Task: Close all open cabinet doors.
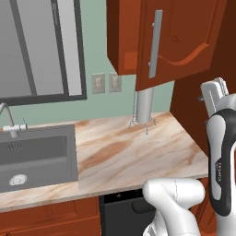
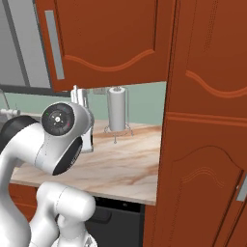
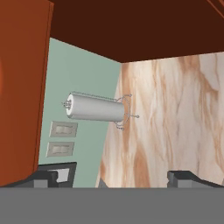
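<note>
cabinet door (image 1: 177, 39): a tall reddish-brown door up at 12 o'clock over the worktop. it stands swung out from the wall cabinet, not shut. it has a wavy groove in it.
handle: a long silver bar (image 1: 155, 44) stands up and down on the door, near its left edge in the left base view.
same door from the other side: in the right base view it is the big door (image 2: 103, 38) at the top, at 11 o'clock, with its bar at the far left.
jaws: the gripper (image 3: 113, 177) has two dark tips at the bottom of the hand view, one at 7 o'clock and one at 5 o'clock. they are spread wide apart with nothing between them.
paper towel roll (image 1: 144, 106): a grey roll on a thin wire stand. it stands upright at the back of the worktop, right under the open door.
worktop (image 1: 133, 152): tan and brown marble look.
sink (image 1: 37, 156): dark grey, set into the worktop at 9 o'clock, with a silver tap (image 1: 9, 120) behind it.
wall plates (image 1: 106, 83): two pale switch plates side by side on the green wall, just left of the door.
tall cabinet (image 2: 207, 144): a big reddish-brown one at 3 o'clock, beside the worktop.
</note>
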You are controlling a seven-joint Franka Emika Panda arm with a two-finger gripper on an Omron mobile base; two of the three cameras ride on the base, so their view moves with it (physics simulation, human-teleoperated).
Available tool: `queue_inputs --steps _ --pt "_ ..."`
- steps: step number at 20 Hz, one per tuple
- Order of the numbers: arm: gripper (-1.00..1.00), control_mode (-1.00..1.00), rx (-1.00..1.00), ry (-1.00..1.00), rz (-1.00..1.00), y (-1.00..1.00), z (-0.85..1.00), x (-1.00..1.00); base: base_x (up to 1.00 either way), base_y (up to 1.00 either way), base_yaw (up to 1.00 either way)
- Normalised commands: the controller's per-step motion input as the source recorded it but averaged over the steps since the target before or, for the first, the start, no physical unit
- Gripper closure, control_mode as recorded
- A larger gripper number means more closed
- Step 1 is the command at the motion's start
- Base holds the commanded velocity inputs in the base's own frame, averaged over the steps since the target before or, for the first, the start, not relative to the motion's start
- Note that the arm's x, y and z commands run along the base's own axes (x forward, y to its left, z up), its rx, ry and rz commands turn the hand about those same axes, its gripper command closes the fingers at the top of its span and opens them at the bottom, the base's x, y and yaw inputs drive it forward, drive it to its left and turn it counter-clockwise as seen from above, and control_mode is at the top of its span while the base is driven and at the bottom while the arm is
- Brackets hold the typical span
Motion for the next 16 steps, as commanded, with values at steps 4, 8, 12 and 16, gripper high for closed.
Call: queue_inputs --steps 4,8,12,16 --pt "-1.00 -1.00 0.00 0.00 0.00 0.00 0.00 0.00 0.00 0.00 0.00" --pt "-1.00 -1.00 0.00 -0.01 0.00 0.00 0.00 -0.07 0.00 0.00 0.00" --pt "-1.00 -1.00 0.00 -0.08 0.00 -0.02 0.00 -0.19 0.00 0.00 0.00" --pt "-1.00 -1.00 0.09 -0.13 0.00 0.00 0.16 -0.15 0.00 0.00 0.00"
